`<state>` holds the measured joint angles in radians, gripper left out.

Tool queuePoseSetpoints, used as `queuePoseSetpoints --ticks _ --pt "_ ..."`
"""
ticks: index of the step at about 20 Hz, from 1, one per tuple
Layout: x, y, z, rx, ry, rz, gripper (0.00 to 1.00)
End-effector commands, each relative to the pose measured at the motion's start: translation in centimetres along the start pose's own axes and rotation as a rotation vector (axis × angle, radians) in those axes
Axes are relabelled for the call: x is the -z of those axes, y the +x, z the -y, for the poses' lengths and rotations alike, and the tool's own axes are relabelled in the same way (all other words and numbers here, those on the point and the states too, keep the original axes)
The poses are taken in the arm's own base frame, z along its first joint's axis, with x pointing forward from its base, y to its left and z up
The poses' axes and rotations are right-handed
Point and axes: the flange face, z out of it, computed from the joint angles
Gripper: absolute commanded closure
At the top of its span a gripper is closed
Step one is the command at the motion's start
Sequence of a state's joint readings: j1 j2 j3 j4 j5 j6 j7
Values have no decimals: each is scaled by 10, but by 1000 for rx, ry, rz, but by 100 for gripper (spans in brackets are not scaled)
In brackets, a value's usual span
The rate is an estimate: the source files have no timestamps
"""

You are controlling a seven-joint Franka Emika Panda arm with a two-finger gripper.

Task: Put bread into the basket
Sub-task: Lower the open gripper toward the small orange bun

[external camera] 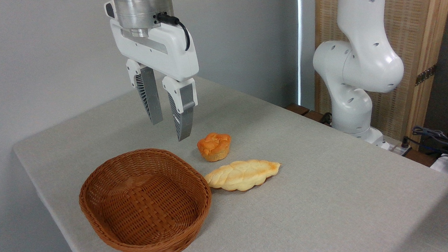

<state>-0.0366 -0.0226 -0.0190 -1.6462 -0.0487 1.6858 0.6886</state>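
Nothing is done yet: the bread (pixel 214 145) sits on the tabletop (pixel 323 182) just beyond the empty basket (pixel 111 215), while the pincer (pixel 170 129) hangs above, fingers apart, holding nothing.

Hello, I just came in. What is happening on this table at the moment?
A white robot arm holds its gripper above the table, fingers open and empty. Below and to its right sits a small orange bun, the bread it is meant to pick up. A long pale braided loaf lies just in front of the bun, its left tip close to the wicker basket. The basket holds nothing yet, so no bread has been put in so far.
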Motion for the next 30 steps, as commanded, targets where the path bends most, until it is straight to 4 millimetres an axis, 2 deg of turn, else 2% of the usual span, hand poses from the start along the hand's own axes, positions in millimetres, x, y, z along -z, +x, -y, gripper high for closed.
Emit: queuePoseSetpoints --ticks 1,22,30 --pt "-1 -1 -2 17 -26 11 0" --pt "-7 -5 -6 14 -58 51 0" --pt "-19 -10 -15 -44 -78 72 0"
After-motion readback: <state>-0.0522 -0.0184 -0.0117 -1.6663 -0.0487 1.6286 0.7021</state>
